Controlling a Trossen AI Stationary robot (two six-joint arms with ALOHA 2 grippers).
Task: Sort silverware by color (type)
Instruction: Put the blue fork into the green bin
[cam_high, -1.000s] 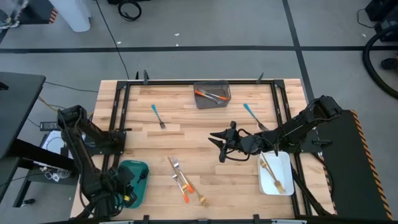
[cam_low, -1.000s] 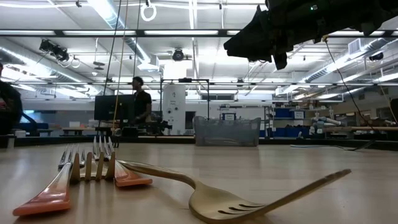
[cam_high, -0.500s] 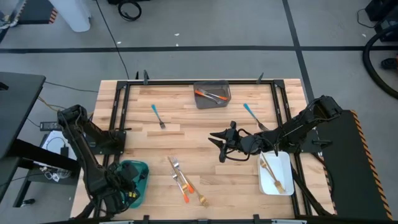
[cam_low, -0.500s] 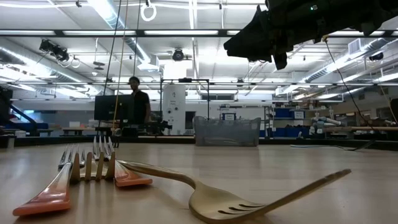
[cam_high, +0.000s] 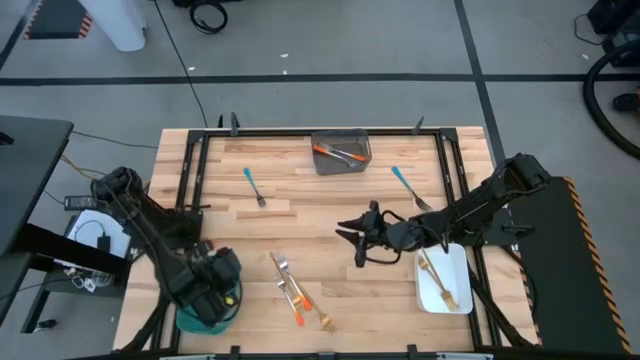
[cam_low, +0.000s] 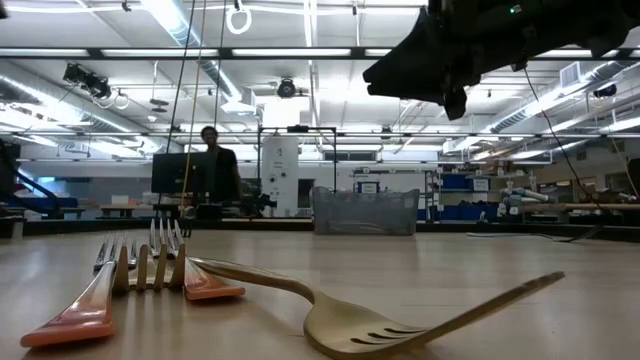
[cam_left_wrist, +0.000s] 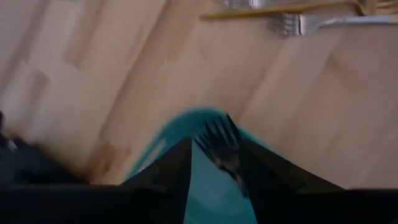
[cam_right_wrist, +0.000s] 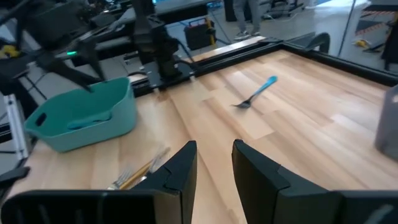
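My left gripper (cam_high: 212, 288) hangs open over the teal bin (cam_high: 230, 303) at the table's near left corner. In the left wrist view a dark-tined fork (cam_left_wrist: 219, 144) lies in the bin (cam_left_wrist: 205, 186), showing in the gap between my fingers. Something blue (cam_right_wrist: 87, 121) lies in that bin. My right gripper (cam_high: 353, 240) hovers open and empty above mid-table, right of centre. Loose silverware lies flat on the wood: one blue fork (cam_high: 254, 187) at far left, another blue piece (cam_high: 403, 181) at far right, and a mixed orange, silver and gold pile (cam_high: 297, 290) near the front edge.
A grey bin (cam_high: 340, 152) at the far edge holds orange-handled pieces. A white bin (cam_high: 443, 280) at near right holds a gold fork. Black frame rails (cam_high: 190, 180) run along the table's left and right sides. A person (cam_low: 212, 165) stands in the room beyond.
My left gripper has risen and gone toward the table's right and far side, from beside the teal bin's left part to above it, rolling its wrist on the way. Its fingers stay apart.
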